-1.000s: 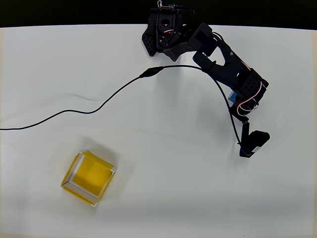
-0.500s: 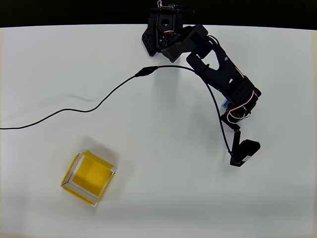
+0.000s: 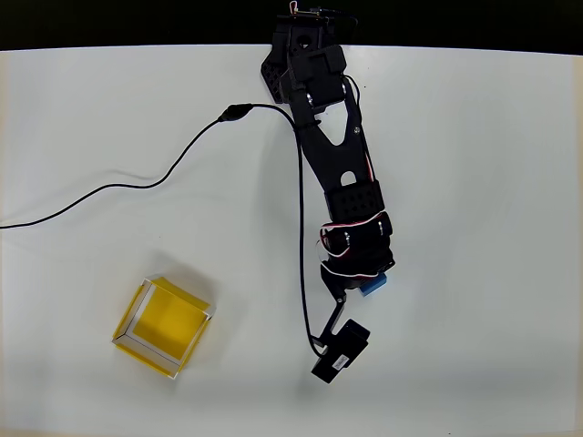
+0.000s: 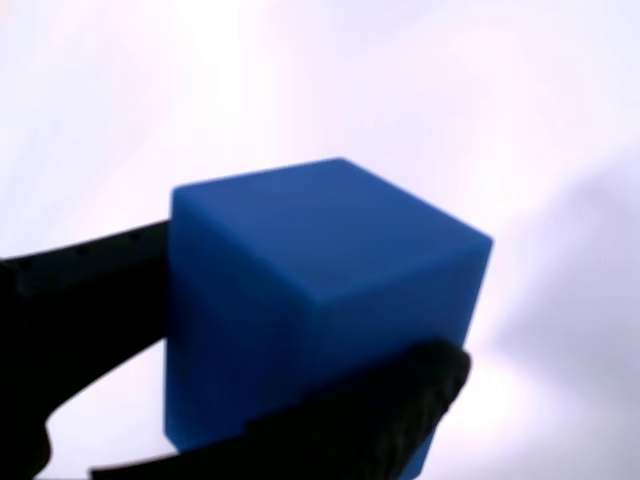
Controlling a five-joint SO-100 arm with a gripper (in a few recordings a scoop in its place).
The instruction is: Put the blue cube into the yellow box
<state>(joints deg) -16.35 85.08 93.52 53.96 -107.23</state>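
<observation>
While the white table (image 3: 474, 364) takes up nearly the whole overhead view, the black arm (image 3: 335, 173) reaches down across its middle from a base at the top edge. A thin black cable (image 3: 127, 187) trails from the arm leftward over the tabletop to the left edge of the picture. The yellow box (image 3: 162, 326) sits at the lower left, turned at an angle, open side up, well apart from the arm. The gripper (image 3: 364, 284) is at the lower end of the arm, right of the box, with the blue cube (image 3: 373, 285) peeking out at its right side. In the wrist view the cube (image 4: 320, 300) is large and close, and the black fingers (image 4: 360, 420) press against it from the left and from below, so the gripper is clamped on the cube, above the pale table.
</observation>
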